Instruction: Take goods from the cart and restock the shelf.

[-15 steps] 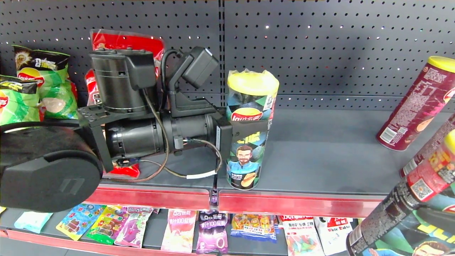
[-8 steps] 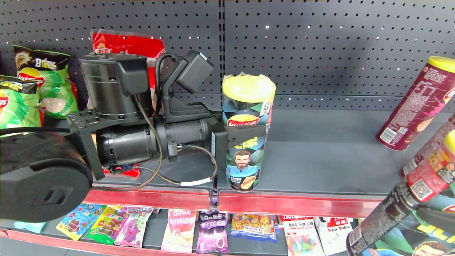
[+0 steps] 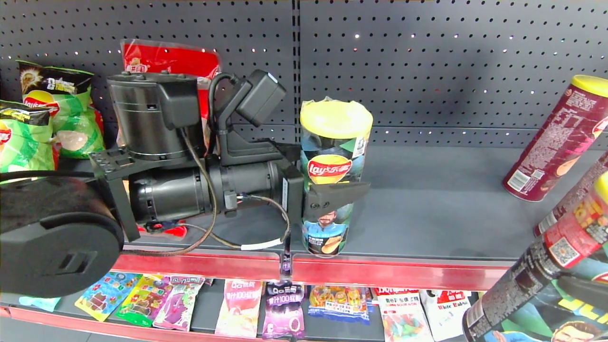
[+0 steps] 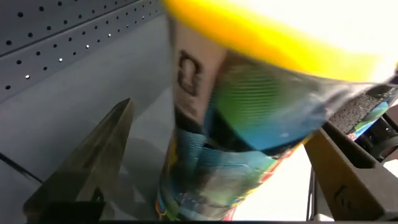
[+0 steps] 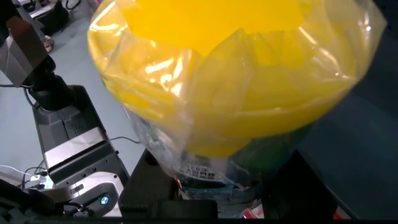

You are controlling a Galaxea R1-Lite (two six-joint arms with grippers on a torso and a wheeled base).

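A chip can (image 3: pixel 332 142) with a yellow lid stands upright on the grey shelf (image 3: pixel 427 204), close to its red front edge. My left gripper (image 3: pixel 327 183) is open around its middle. In the left wrist view the can (image 4: pixel 249 124) sits between the spread fingers (image 4: pixel 93 168) with a gap on each side. In the right wrist view, my right gripper (image 5: pixel 217 193) is shut on a second yellow-lidded chip can (image 5: pixel 230 81) wrapped in clear film. This can (image 3: pixel 546 318) also appears at the head view's lower right corner.
Green chip bags (image 3: pixel 61 114) and a red bag (image 3: pixel 166 57) stand behind my left arm. At the right, two maroon cans lean in. Candy packets (image 3: pixel 285 304) lie on the lower shelf. Pegboard backs the shelf.
The left gripper shifted slightly left. Its fingers then spread, and the near finger dropped away from the can.
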